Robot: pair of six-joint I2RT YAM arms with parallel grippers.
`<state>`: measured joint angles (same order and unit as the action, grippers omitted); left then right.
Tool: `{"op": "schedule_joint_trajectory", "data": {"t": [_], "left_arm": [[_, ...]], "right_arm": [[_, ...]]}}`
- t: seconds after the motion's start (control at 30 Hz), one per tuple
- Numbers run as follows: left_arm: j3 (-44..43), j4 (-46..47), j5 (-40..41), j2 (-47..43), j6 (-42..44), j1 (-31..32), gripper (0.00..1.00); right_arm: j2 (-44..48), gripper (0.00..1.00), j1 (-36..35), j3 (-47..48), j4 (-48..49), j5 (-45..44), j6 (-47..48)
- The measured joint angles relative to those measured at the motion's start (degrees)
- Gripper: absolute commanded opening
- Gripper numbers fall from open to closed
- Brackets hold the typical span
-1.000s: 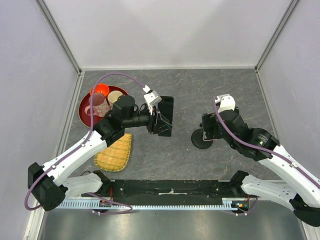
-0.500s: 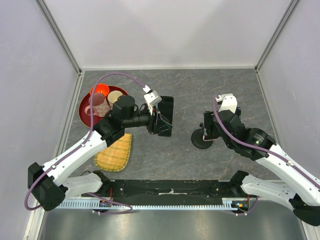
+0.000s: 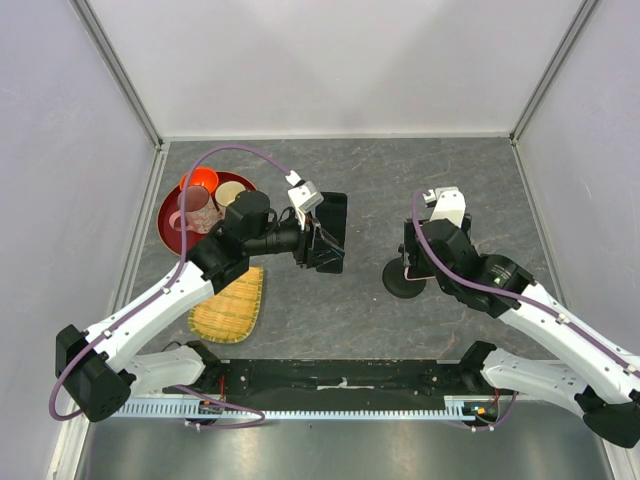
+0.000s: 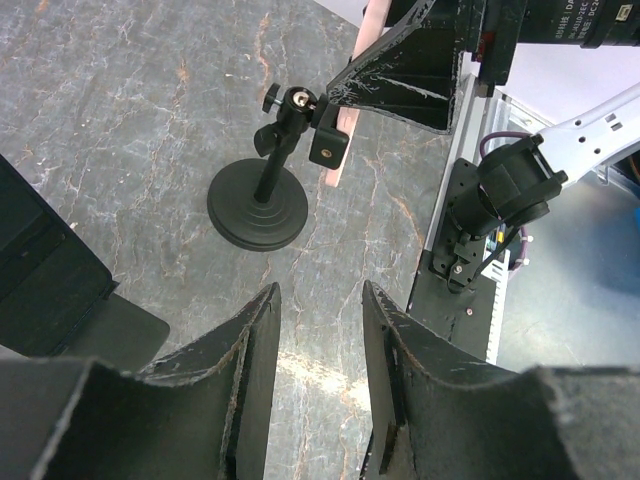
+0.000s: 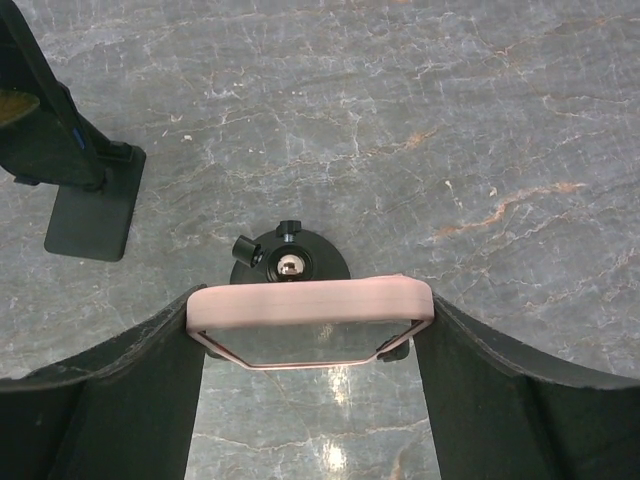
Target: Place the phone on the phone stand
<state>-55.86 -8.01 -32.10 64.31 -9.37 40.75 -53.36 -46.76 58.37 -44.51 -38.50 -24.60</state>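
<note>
Surface [image 3: 370, 190] of grey stone pattern carried everything. Left gripper [image 4: 318, 300] hung spread and empty, well apart from the phone stand [image 4: 258, 215]. Right gripper [image 5: 312, 345] pinched the phone [image 5: 312, 300] across its width, long axis running out along the fingers [image 5: 120, 390]; the phone stand sat just beyond and beneath its tips, nearer this arm.

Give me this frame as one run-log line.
right pincer: shut on phone, held at phone stand | left pincer: open, empty | phone: seated
</note>
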Motion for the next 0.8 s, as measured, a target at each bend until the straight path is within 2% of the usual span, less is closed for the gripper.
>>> {"op": "schedule_joint_trajectory", "data": {"t": [0.03, 0.3, 0.8], "left_arm": [[0.0, 0.0, 0.0, 0.0, 0.0, 0.0, 0.45], [0.0, 0.0, 0.3, -0.2, 0.0, 0.2, 0.45], [0.0, 0.0, 1.0, -0.6, 0.0, 0.2, 0.45]], "right_arm": [[0.1, 0.0, 0.0, -0.3, 0.6, -0.2, 0.2], [-1.0, 0.0, 0.0, -1.7, 7.2, 0.0, 3.5], [-13.8, 0.0, 0.0, -0.9, 27.1, -3.6, 9.6]]}}
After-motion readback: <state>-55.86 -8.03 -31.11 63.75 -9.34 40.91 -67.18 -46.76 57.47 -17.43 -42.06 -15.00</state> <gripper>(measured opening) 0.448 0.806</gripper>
